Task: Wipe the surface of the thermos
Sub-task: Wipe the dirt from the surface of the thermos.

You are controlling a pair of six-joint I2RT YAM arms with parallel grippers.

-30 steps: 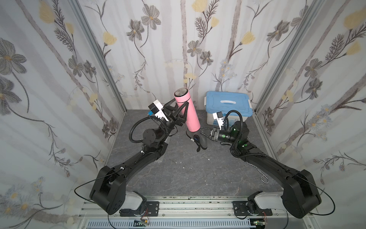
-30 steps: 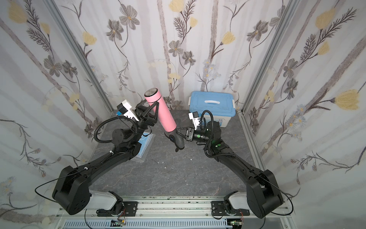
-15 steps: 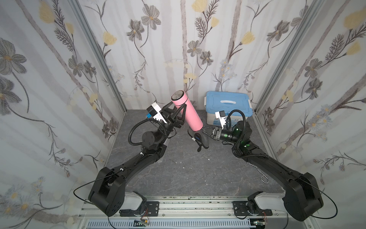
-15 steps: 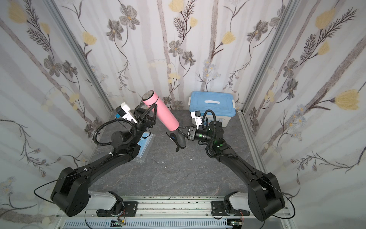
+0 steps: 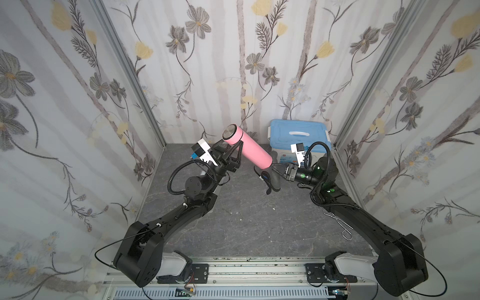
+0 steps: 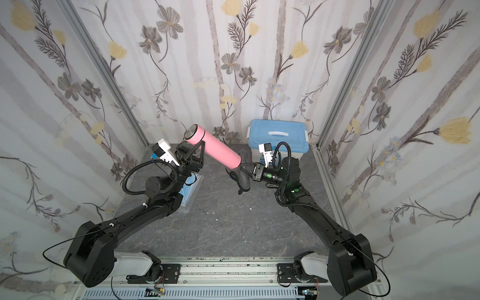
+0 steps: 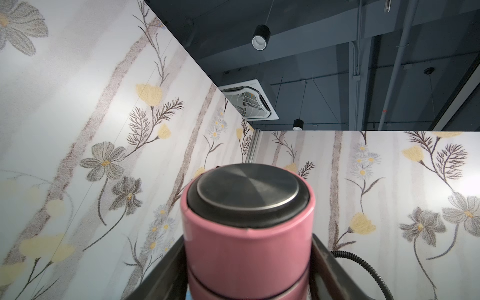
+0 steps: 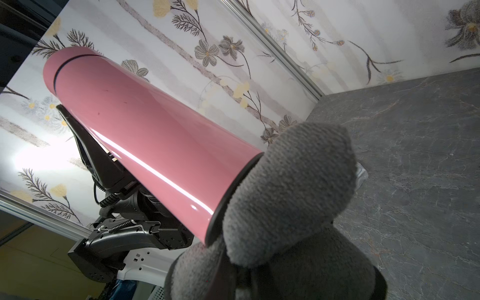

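Pink thermos (image 5: 249, 148) hangs tilted above the worktop (image 5: 246, 228), left fingers (image 5: 240, 153) clamped near its cap, which points to ten o'clock. Right fingers (image 5: 279, 171) pinch a grey cloth (image 8: 291, 197) touching its bottom. Most wiping looks left.

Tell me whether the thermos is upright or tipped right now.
Tipped. The thermos is held off the table by the left gripper, silver cap up toward the back wall, base slanting down toward the grey cloth.

We find no readable text; the white label on the blue-lidded white plastic box (image 5: 285, 156) is too blurred to read.
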